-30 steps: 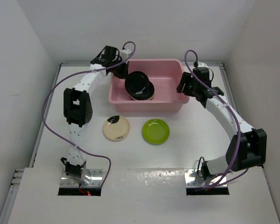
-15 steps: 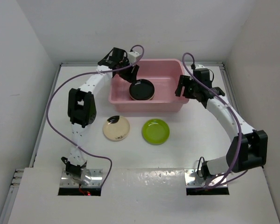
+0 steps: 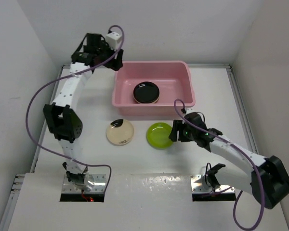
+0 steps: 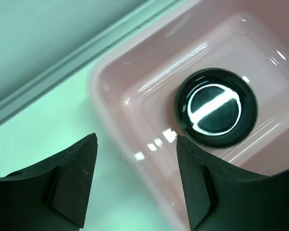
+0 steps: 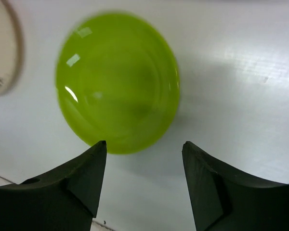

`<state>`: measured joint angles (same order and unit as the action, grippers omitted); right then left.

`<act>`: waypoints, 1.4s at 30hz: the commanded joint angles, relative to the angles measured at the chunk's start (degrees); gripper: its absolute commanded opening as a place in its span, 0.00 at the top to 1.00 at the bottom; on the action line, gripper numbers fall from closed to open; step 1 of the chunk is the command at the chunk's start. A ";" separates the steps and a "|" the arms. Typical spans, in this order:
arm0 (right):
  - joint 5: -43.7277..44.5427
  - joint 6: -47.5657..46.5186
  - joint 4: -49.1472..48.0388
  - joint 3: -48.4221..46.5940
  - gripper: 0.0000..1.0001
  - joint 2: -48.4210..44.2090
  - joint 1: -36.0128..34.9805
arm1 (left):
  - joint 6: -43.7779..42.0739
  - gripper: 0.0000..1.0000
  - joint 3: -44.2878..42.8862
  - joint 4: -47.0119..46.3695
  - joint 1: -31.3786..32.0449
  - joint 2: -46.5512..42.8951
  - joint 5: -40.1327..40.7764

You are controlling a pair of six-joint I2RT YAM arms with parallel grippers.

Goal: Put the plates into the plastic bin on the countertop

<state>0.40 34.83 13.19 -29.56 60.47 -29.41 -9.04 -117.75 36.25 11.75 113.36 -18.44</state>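
The pink plastic bin (image 3: 153, 63) stands at the back of the white countertop (image 3: 94, 147) and holds a stack of glossy black plates (image 3: 146, 92). A cream plate with a dark rim mark (image 3: 120, 132) and a lime green plate (image 3: 160, 135) lie in front of the bin. My left gripper (image 3: 116, 61) hangs open and empty above the bin's far left corner. Its wrist view shows the bin wall (image 4: 135, 96) and the black plate (image 4: 216, 107) beyond the gripper (image 4: 136, 139). My right gripper (image 3: 173, 134) is open just right of the green plate (image 5: 118, 82), with nothing between its jaws (image 5: 144, 143).
White walls close in the countertop at the back and on both sides, with thin raised edges (image 3: 238, 91). The cream plate's edge (image 5: 2, 53) shows at the left of the right wrist view. Purple cables loop off both arms.
The left gripper let the black plate drop onto the stack in the bin, opened and rose back to the far left corner. The right arm swung from the bin's right side down to the green plate.
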 commanded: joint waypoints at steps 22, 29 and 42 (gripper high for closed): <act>-0.58 4.12 -11.28 5.66 1.00 15.58 -1.09 | -1.77 0.31 26.87 7.17 -17.80 -23.89 0.86; -10.50 -9.68 4.99 -9.16 1.00 5.29 -2.85 | -1.77 0.31 28.19 6.64 -20.80 -23.89 -0.81; -14.14 2.43 -9.84 -43.90 1.00 31.33 7.26 | -1.25 0.31 29.24 6.11 -24.40 -24.41 -1.34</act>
<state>-17.56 33.12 7.51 -69.30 84.05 -23.92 -11.07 -89.34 43.72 -11.11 91.37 -18.85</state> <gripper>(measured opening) 0.010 0.691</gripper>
